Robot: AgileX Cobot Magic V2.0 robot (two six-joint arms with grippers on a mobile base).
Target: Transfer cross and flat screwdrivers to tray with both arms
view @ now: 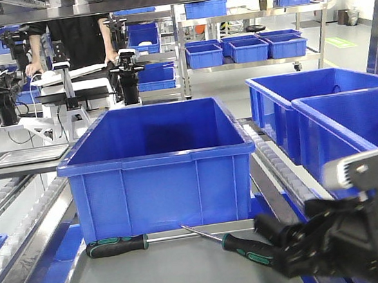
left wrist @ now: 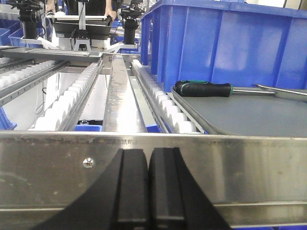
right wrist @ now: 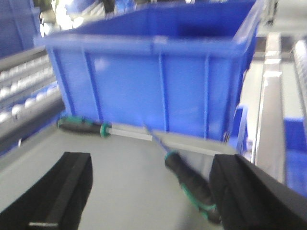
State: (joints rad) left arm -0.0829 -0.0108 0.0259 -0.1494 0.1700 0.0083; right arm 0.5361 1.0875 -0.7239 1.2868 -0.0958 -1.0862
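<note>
Crates first: the deep blue plastic crate (view: 156, 167) fills the middle of my front view, standing at the far end of the wide shallow grey metal tray (view: 165, 277), and two more blue crates (view: 325, 116) sit to the right beside the roller conveyor. I judge the big crate acts as a backstop, which is why both tools lie close under its near wall.

Both screwdrivers already rest on the grey tray surface. The black-and-green-handled screwdriver on the left (view: 117, 245) lies flat and parallel to the crate wall, handle pointing left, its steel shaft running right along the base. The second black-and-green-handled screwdriver (view: 248, 247) lies at an angle, tip toward the crate, handle toward my right arm. Their shafts look to meet or cross near the crate, though I cannot tell if they touch.

My right gripper (right wrist: 151, 191) hangs low over the tray with its pads spread wide and nothing between them; the angled handle lies just inside the right pad, so it reads to me as a release or a hold not yet taken.

My left gripper (left wrist: 147, 187) sits behind a steel rail (left wrist: 240, 158), jaws pressed together on nothing, well apart from the tools, parked clear I reckon.
</note>
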